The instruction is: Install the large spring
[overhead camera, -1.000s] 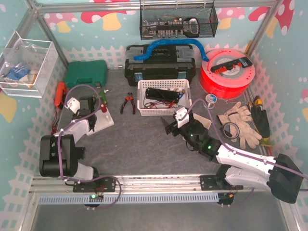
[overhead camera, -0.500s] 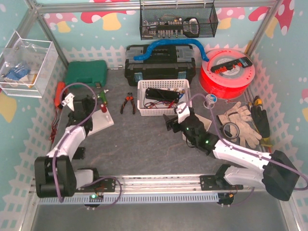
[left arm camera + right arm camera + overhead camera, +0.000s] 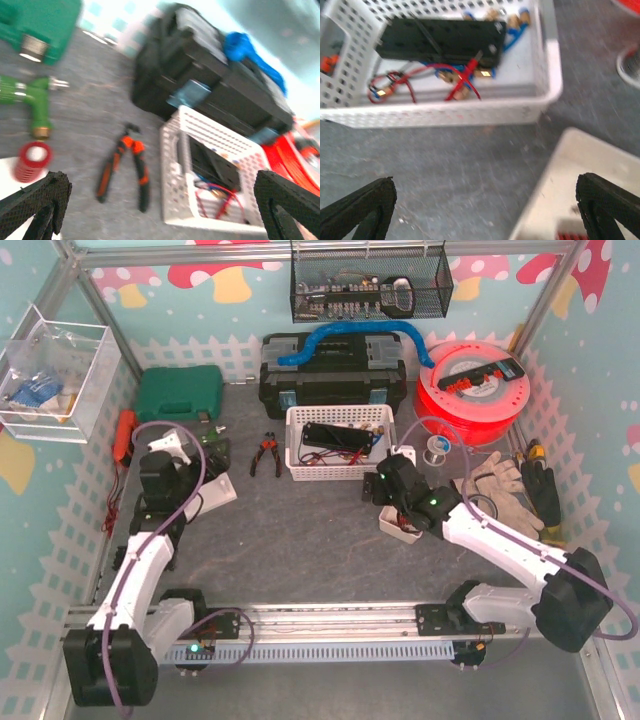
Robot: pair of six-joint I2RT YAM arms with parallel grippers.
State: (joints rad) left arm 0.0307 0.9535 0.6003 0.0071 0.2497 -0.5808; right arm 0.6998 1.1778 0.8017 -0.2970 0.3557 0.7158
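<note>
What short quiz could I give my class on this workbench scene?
1. True or false: the right gripper is shut.
2. Which lies left of the white basket? A orange-handled pliers; B gloves; C red reel.
3. Fill in: the closed case at the back left is ___.
Key: 1 false, it is open and empty; 2 A; 3 green.
</note>
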